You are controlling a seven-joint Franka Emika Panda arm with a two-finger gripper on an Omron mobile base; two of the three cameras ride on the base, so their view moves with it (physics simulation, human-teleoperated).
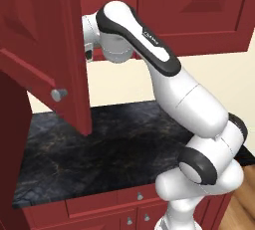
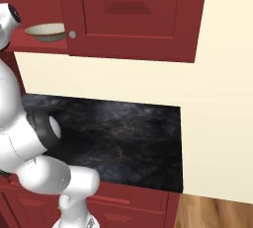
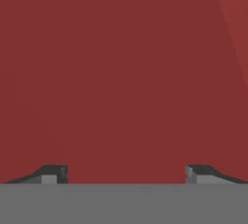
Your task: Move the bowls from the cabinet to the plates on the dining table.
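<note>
One round ceramic bowl with a tan-gold rim and pale inside (image 2: 45, 31) sits on the red shelf (image 2: 39, 46) of the dark red wooden wall cabinet (image 2: 133, 17), at the far left of the right base view, just left of the closed panelled door with its small round silver knob (image 2: 72, 34). In the left base view another panelled door (image 1: 47, 50) of that cabinet stands swung open toward the near left, a silver knob (image 1: 59, 94) at its lower corner, and the white arm with dark joints (image 1: 169, 89) bends up from the lower right and reaches in behind this door, so its hand is hidden there. Seen from the hand, the jaws (image 3: 126, 174) stand wide apart, the two dark fingertips (image 3: 54, 173) at either side with nothing between them, facing a flat dark red surface close ahead. Below the cabinet lies the black marble worktop with faint gold veining (image 2: 123, 133), against a cream wall (image 2: 217, 98); red drawers with small knobs (image 1: 124, 201) run under its near edge, and wooden floor (image 2: 217, 212) shows at the lower right.
</note>
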